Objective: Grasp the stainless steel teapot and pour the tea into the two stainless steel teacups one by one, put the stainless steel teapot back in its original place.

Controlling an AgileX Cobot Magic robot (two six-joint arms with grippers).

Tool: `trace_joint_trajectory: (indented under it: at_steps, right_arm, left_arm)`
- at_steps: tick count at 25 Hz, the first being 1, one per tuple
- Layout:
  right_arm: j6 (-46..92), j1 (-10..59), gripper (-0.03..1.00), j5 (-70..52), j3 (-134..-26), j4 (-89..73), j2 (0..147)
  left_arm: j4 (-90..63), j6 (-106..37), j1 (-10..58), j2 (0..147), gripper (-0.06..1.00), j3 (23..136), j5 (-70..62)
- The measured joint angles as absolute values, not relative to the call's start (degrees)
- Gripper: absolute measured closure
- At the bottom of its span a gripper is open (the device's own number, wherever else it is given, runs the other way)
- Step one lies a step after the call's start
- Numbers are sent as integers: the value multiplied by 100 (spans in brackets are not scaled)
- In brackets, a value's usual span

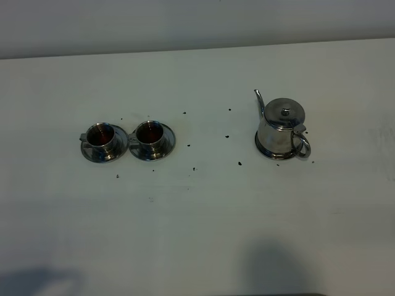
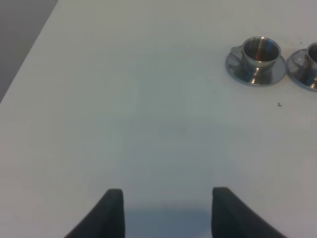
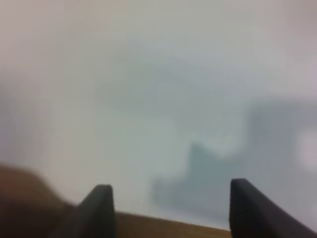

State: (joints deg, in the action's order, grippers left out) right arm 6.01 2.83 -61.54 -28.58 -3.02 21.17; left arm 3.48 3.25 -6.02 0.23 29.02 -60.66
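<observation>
Table (image 1: 197,234): white, bare near me. Teapot (image 1: 282,129): upright on my right side, loop handle to the right, nearer my right gripper (image 3: 168,208), jaws spread, empty. Teacups (image 1: 126,140): side by side, left. Left gripper (image 2: 167,210): spread, empty.

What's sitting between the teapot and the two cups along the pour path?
Nothing solid. Between the stainless steel teapot and the teacups lies bare white table, with only small dark specks scattered on it. Neither arm appears in the overhead view.
</observation>
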Motion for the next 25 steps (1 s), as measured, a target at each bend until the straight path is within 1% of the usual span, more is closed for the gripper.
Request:
trace_joint_trajectory:
  at_steps: [2,4,17,25]
  right_arm:
    - [601,-45,48,-6152,-2858,-299,1955]
    - [601,-205,48,-6147,-2854,-299,1794]
    - [716,-219,48,-6140,-2826,-364,28]
    - [716,-219,48,-6140,-2826,-364,-38]
  left_arm:
    - [348,325,-602,23,51,2902,-6066]
    - [348,325,-602,23,51,2902,-6066]
    - [348,325,-602,23,51,2902,-6066]
    - [348,330,-602,23,51,2902,-6066]
